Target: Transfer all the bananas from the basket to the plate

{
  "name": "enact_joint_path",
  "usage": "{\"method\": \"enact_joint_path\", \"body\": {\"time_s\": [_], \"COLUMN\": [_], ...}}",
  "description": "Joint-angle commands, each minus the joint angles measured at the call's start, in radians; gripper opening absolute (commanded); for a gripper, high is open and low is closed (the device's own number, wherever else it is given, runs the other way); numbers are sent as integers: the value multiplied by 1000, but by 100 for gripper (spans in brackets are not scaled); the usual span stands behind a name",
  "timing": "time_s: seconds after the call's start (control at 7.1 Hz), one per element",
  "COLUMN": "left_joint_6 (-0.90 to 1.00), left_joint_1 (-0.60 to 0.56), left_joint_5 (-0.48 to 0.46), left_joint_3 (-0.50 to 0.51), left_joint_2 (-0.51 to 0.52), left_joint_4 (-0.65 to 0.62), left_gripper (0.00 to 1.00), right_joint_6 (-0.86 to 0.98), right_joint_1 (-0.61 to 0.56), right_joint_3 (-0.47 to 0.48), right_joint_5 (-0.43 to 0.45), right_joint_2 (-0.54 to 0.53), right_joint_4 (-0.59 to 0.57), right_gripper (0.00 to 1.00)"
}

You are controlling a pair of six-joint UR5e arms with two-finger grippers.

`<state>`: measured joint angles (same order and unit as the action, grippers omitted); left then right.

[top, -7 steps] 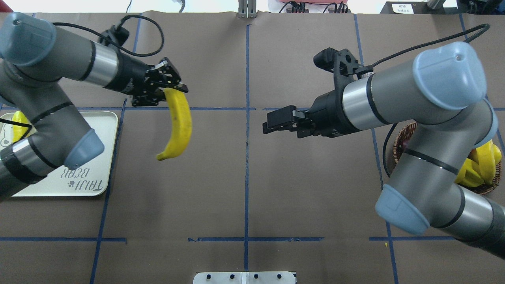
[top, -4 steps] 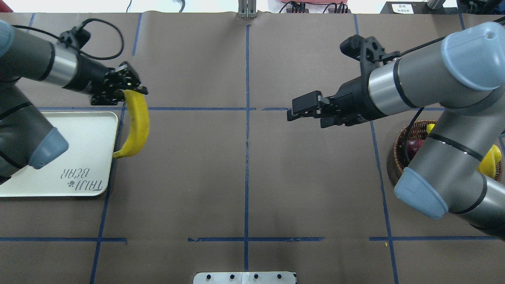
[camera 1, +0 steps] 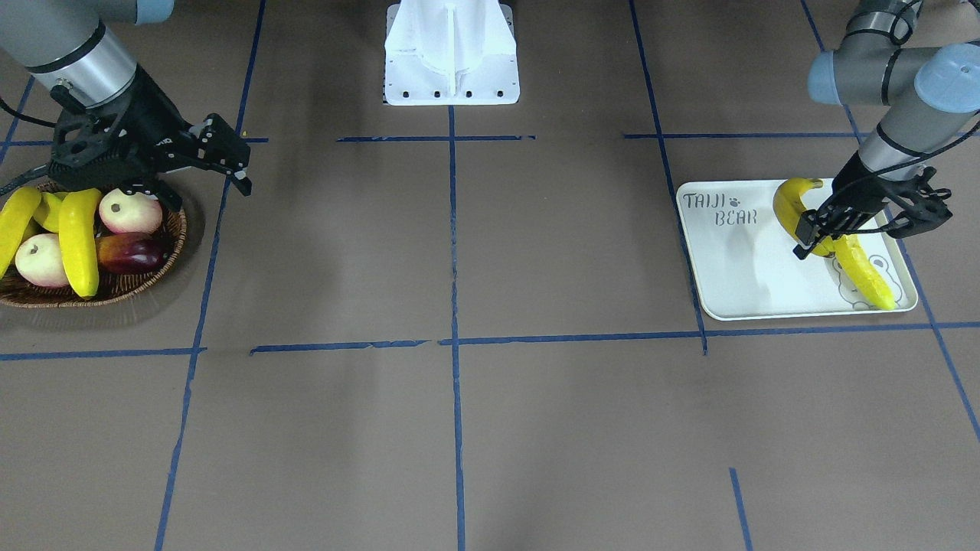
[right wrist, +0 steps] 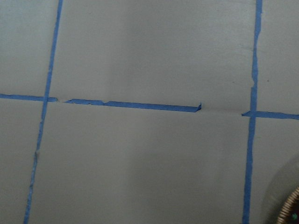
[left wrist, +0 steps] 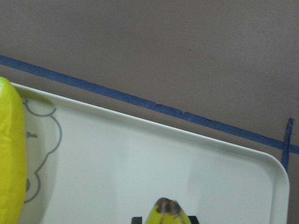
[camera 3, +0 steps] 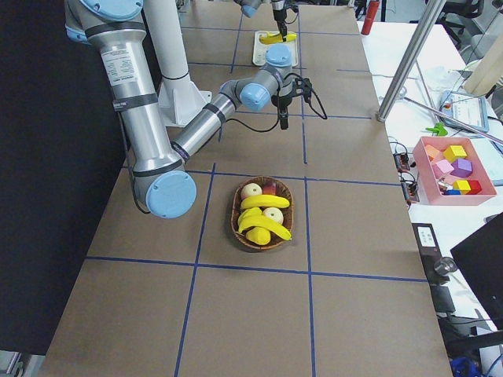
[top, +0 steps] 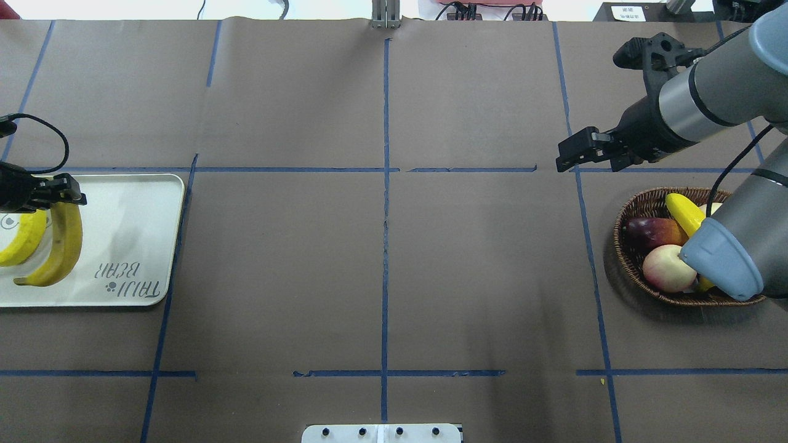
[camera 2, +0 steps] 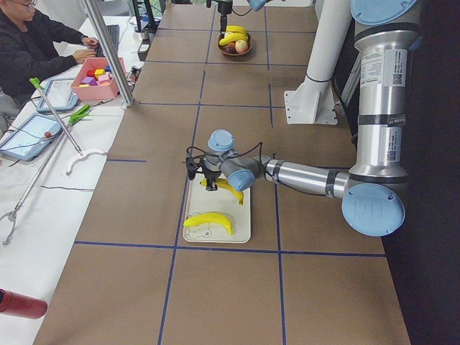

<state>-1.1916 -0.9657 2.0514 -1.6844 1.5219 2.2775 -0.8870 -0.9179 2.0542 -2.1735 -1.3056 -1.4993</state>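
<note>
My left gripper (top: 60, 195) is shut on the far end of a browner banana (top: 58, 246), which hangs low over the white plate (top: 129, 221); I cannot tell whether it touches. Beside it a second banana (top: 18, 241) lies on the plate. From the front, the held banana (camera 1: 790, 203) curves toward the robot from the left gripper (camera 1: 810, 236), and the lying banana (camera 1: 865, 272) covers the bear drawing. My right gripper (top: 572, 157) is open and empty above the table, beyond the wicker basket (top: 628, 264). Two more bananas (camera 1: 78, 241) lie in the basket (camera 1: 115, 289).
The basket also holds two pale round fruits (camera 1: 130, 212) and a dark red one (camera 1: 130, 252). My right forearm (top: 726, 258) covers part of the basket from overhead. Blue tape lines cross the brown table. A white mount (camera 1: 450, 53) stands at the robot's side.
The left arm has carried the banana leftward from mid-table to over the plate. The right arm has drawn back to the right, toward the basket, still open.
</note>
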Motion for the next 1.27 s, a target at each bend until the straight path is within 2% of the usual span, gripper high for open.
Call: {"method": "enact_joint_path", "body": {"time_s": [0.0, 0.14, 0.28, 0.84, 1.13], "left_joint_6": [82, 87, 89, 93, 87], "left_joint_1": [-4, -2, -2, -8, -63], "left_joint_5": [-36, -40, -46, -19, 114], "left_joint_3": [12, 15, 14, -20, -78], "left_joint_2": [-12, -23, -26, -14, -3], "left_joint_4": [-23, -23, -21, -23, -71], "left_gripper": [0, 11, 99, 100, 100], "right_joint_6": [26, 26, 28, 279, 426], "right_joint_1": [-7, -9, -15, -68, -119], "right_joint_3": [-2, -2, -3, -19, -16], "right_joint_5": [1, 1, 1, 20, 15], "right_joint_2": [-17, -18, -23, -156, -269], "right_joint_4": [-7, -7, -6, -1, 5], "right_gripper": [100, 100, 100, 100, 100]}}
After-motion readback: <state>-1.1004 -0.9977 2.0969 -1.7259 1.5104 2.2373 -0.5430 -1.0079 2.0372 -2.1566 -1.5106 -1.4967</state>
